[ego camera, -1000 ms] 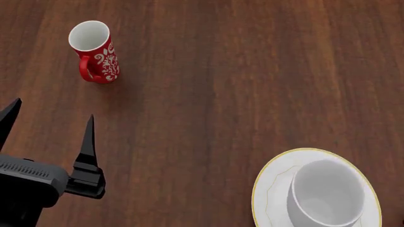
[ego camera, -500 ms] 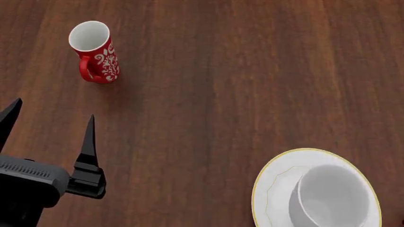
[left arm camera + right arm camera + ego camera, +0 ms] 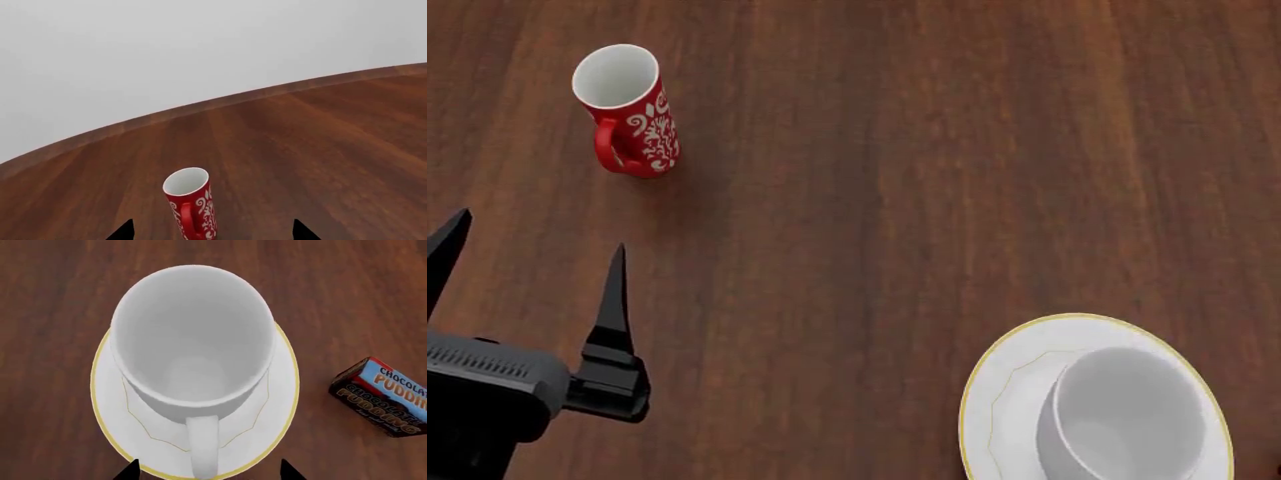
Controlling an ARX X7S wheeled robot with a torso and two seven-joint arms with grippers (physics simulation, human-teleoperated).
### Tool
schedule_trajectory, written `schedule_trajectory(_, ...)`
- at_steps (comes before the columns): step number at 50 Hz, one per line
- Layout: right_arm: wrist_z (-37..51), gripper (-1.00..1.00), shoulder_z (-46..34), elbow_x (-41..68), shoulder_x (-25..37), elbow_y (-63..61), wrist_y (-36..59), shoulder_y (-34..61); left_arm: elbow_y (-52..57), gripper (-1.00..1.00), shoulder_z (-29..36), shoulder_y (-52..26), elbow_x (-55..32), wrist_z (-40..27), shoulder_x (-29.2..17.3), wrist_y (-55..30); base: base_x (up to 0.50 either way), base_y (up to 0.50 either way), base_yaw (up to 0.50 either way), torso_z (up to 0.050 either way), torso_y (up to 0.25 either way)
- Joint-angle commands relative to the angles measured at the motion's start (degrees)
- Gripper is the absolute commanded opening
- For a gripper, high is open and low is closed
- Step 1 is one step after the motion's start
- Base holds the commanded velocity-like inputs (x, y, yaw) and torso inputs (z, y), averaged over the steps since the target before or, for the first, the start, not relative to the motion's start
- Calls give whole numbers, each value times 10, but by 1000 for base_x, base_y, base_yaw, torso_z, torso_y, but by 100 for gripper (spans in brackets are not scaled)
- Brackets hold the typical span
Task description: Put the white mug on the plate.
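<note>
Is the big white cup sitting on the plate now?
Yes. The white mug stands upright on the plate, whose gold rim shows around it in the right wrist view. It is empty inside.

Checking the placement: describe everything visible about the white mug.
The white mug is plain, glossy and ceramic-looking, with one loop handle. It stands upright and empty on the gold-rimmed plate, slightly off centre there. Nothing grips it: only the tips of the right gripper show, spread apart on either side of its handle.

— Where's the white mug (image 3: pixel 1124 412)?
— Upright on the plate (image 3: pixel 1001 395), lower right of the wooden worktop (image 3: pixel 961 150).
— The left claw (image 3: pixel 527 270)?
— Spread wide, empty, near the red mug (image 3: pixel 627 108).
</note>
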Motion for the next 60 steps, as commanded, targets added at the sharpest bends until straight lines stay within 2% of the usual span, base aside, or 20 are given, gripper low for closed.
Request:
schedule_trajectory(1,20,100,39,35,9,-28,-3,-19,7,100,-1,1,-3,-2,-2,-2,0,0,0,0,0)
schedule_trajectory(25,72,100,199,165,53,-152,-43,-108,50,100,-9,21,-9,-14,-16,-13,0,0,0,0,0)
schedule_trajectory(28,64,100,211,156,92,-155,-108,-152,50,100,-9,23,-9,-15,-17,-12,0,0,0,0,0)
schedule_trajectory(29,65,100,203,144,113,-155,-150,-181,52,100,-10,23,-9,-15,-17,-13,0,0,0,0,0)
schedule_trajectory(30,65,100,189,114,156,-155,-232,-238,54,100,-10,23,-9,-16,-18,-14,0,0,0,0,0)
schedule_trajectory(32,103,100,160,34,266,-155,-404,-401,58,100,-11,24,-10,-17,-19,-16,0,0,0,0,0)
schedule_trajectory(33,125,100,140,21,295,-155,-477,-419,61,100,-11,24,-10,-17,-19,-18,0,0,0,0,0)
schedule_trajectory(37,148,100,132,12,327,-155,-510,-419,65,100,-11,25,-10,-19,-20,-19,0,0,0,0,0)
schedule_trajectory(40,185,100,78,-9,369,-155,-564,-419,70,100,-10,26,-11,-20,-20,-22,0,0,0,0,0)
schedule_trajectory(41,234,100,5,-49,422,-155,-632,-419,75,100,-9,26,-10,-21,-21,-24,0,0,0,0,0)
schedule_trajectory(42,320,100,-81,-133,508,-155,-718,-418,78,100,-9,26,-11,-21,-21,-26,0,0,0,0,0)
schedule_trajectory(43,336,100,-167,-165,514,-155,-770,-413,81,100,-9,25,-11,-22,-22,-29,0,0,0,0,0)
schedule_trajectory(46,346,100,-206,-203,514,-155,-779,-401,86,100,-9,28,-11,-24,-24,-31,0,0,0,0,0)
schedule_trajectory(60,375,100,-268,-272,514,-155,-815,-381,102,100,-8,26,-12,-29,-27,-44,0,0,0,0,0)
